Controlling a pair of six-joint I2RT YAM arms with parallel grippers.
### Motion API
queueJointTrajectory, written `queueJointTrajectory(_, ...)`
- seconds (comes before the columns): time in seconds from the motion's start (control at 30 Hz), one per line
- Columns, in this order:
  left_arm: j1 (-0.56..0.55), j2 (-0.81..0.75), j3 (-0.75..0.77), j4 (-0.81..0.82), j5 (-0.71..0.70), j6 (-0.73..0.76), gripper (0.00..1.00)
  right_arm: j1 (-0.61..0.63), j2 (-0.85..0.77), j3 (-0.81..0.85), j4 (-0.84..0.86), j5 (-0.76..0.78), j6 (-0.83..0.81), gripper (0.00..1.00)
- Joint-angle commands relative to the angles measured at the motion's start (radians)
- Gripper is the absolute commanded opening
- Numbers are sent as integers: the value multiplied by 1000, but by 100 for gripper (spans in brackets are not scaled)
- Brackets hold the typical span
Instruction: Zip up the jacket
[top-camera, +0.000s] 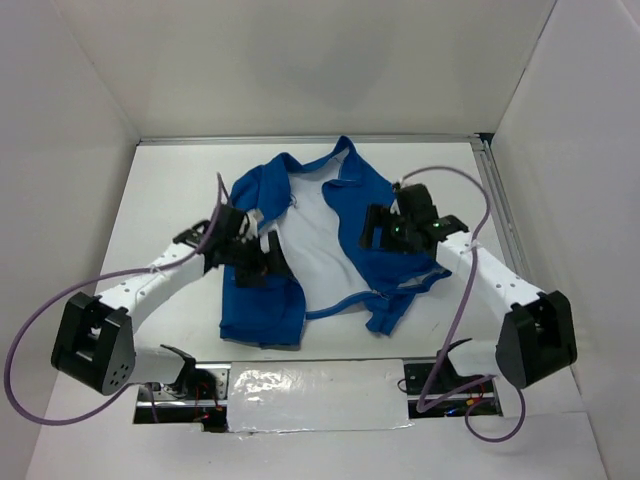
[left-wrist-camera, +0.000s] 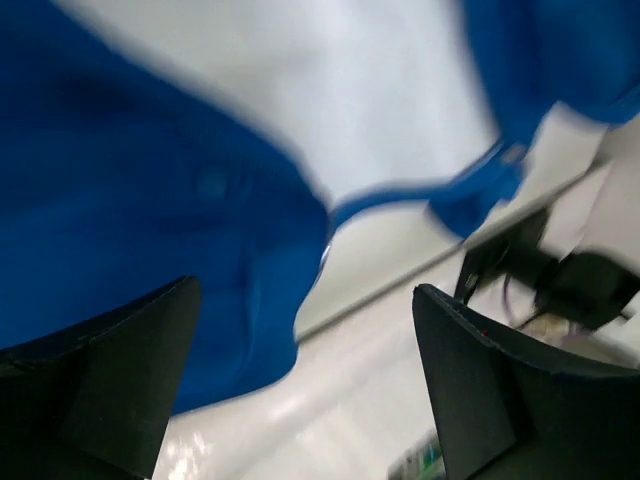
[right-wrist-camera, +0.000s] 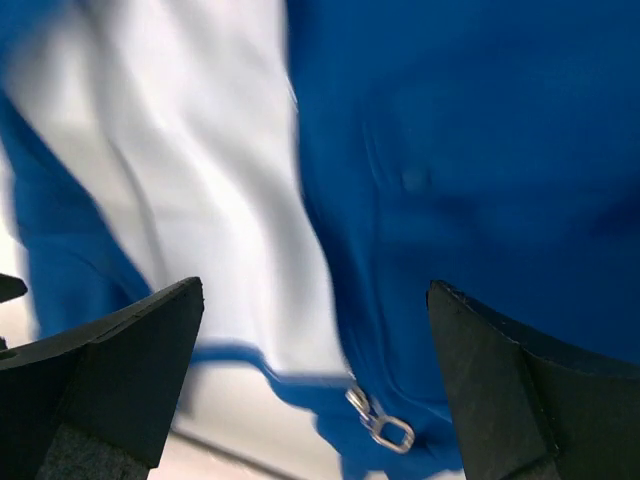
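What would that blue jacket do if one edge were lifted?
Probably droop and fold: the jacket lies rumpled, fronts flopped open over the white lining. Likely light, since the cloth looks thin. Pushed, it would probably bunch up rather than slide.

White table — matte, boxed in by plain white walls on the left, far and right sides. A metal rail runs along the table's right edge and meets another along the far edge. At the near edge, a strip of glossy, crinkled film lies between two dark cut-outs holding thin wires — detail too small to read.
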Motion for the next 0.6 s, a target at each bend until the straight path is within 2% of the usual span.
queueJointTrajectory(0.0, -68, -37, -134, 124, 82, -63, 99, 14, 42, -111, 106, -156, -47, 100)
queueJointTrajectory(0.1, -59, 2, -180, 187, 105, -68, 99, 7, 121, -114, 123, -211, -30, 100)
queueJointTrajectory(0.23, 46, 142, -188, 287, 183, -37, 99, 2, 274, -104, 173, -237, -10, 100)
queueJointTrajectory(0.37, 146, 365, -88, 304, 168, -5, 99, 13, 369, -42, 182, -257, 0, 97)
queueJointTrajectory(0.57, 264, 536, 100, 275, 209, 46, 99, 42, 379, 43, 163, -202, -4, 95)
